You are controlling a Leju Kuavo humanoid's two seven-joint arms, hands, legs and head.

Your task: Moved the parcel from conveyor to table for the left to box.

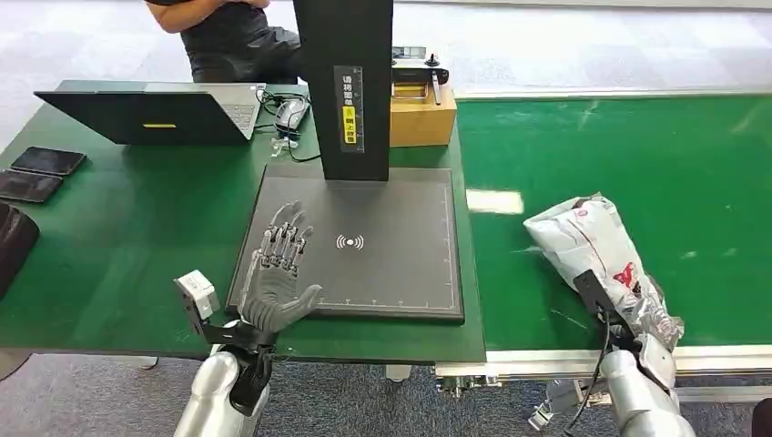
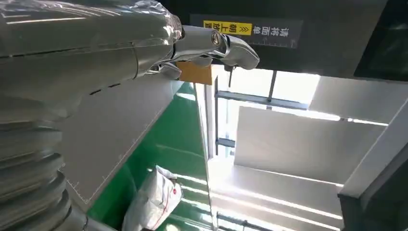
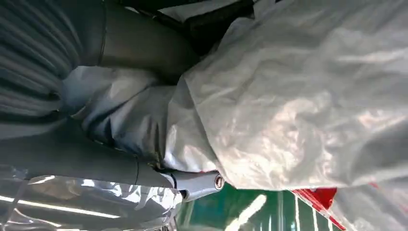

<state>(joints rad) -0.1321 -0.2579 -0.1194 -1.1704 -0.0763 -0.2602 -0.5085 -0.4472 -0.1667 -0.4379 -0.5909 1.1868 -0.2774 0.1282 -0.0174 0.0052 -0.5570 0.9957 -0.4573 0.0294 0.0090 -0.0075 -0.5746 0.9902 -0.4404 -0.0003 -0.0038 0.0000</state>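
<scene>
right hand (image 3: 120,120) fingers grip the crinkled white plastic parcel (image 1: 592,241); left hand (image 1: 278,273) fingers spread over the flat dark pad (image 1: 401,264).

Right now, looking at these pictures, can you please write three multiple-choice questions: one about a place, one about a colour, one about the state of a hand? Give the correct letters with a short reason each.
1. Where does the parcel lie?
A. on the green conveyor belt
B. on the black scan pad
C. on the laptop

2. What colour is the print on the parcel?
A. blue
B. red
C. yellow

3. What is the left hand doing?
A. holding a phone
B. hovering open over the near left corner of the scan pad, holding nothing
C. pressing on the cardboard box

Answers:
1 A: the head view shows the parcel on the conveyor belt, to the right of the scan pad.
2 B: red marks show on the white wrap in the head and right wrist views.
3 B: its fingers are spread and empty, while the right hand grips the parcel.
</scene>
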